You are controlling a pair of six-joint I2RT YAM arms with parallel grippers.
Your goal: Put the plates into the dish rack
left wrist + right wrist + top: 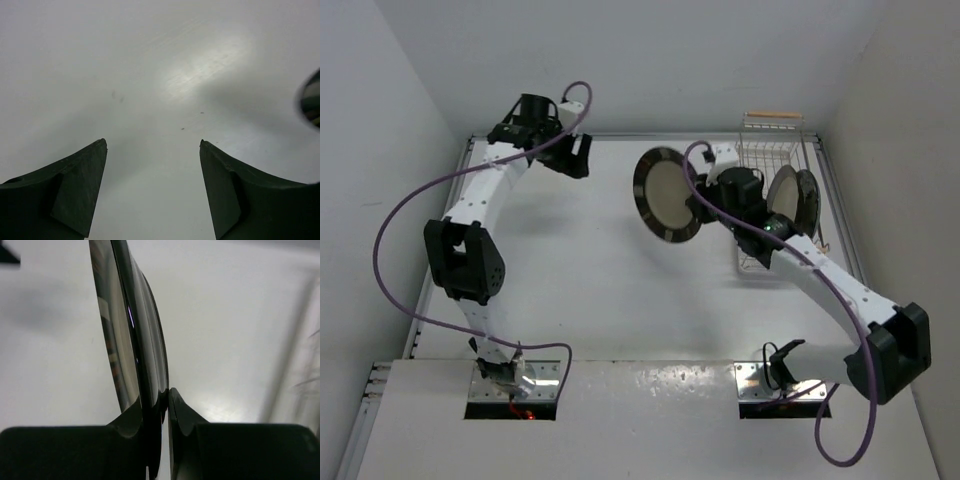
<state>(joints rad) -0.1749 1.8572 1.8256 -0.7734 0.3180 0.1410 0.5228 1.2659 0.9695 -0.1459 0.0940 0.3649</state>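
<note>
Well, from where I stand the right gripper (704, 203) is clenched on the rim of the dark-rimmed plate (666, 195), holding it up off the table (580, 270) just above the middle of the frame in the overhead view. The plate stands nearly on edge, its cream face with the dark, pale-blocked border turned toward the lower left. It hangs just to the left of the dish rack (768, 140), apart from it.

On the right wrist camera the right gripper (165, 395) has both fingers pressed on the dark-rimmed plate (135, 330), one on each side of the rim at the bottom of the frame. The plate runs up as a thin, dark, glossy edge to the top of the frame. A blur of pale wire on the far right may be the rack; I cannot tell for sure.

The dish rack sits in the upper right, its wooden handle (772, 116) at the far end. Two plates (785, 192) already stand upright inside it, side by side.

The left gripper (577, 158) is released, up in the upper left over bare table. Its own camera shows the left gripper (152, 142) with fingers spread wide and nothing between them. The dark-rimmed plate (311, 100) shows as a blurred sliver at the right edge.
</note>
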